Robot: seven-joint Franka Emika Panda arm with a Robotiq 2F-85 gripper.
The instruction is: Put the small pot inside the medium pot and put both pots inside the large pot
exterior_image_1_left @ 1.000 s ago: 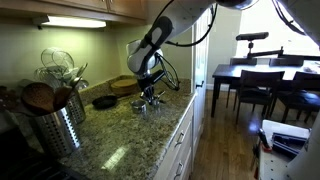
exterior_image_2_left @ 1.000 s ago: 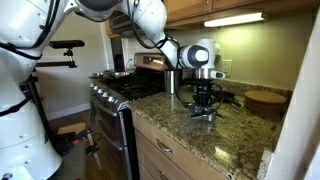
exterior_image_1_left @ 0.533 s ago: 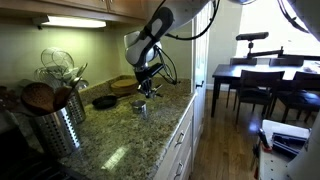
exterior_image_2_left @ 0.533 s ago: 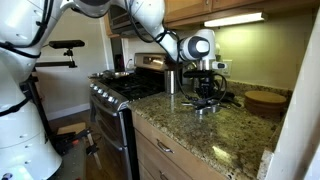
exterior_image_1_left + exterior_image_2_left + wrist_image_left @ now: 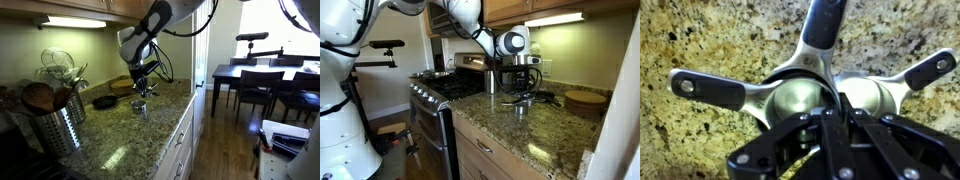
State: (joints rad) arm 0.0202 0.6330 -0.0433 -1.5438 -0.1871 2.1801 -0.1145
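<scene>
Shiny steel small pot (image 5: 800, 100), I reckon, hangs mid-frame in the wrist view, pinched by its rim in the clamped gripper (image 5: 835, 118), with another silver pot (image 5: 143, 108) sitting straight below on the granite counter (image 5: 120, 140).

1. The pots are silver metal with black handle grips, smooth and glossy.
2. The countertop (image 5: 700, 40) is speckled stone, polished to a shine.
3. The gripper (image 5: 840, 113) is black, smooth and dull-sheened.
4. The utensil holder (image 5: 62, 128) is perforated, shiny steel.
</scene>
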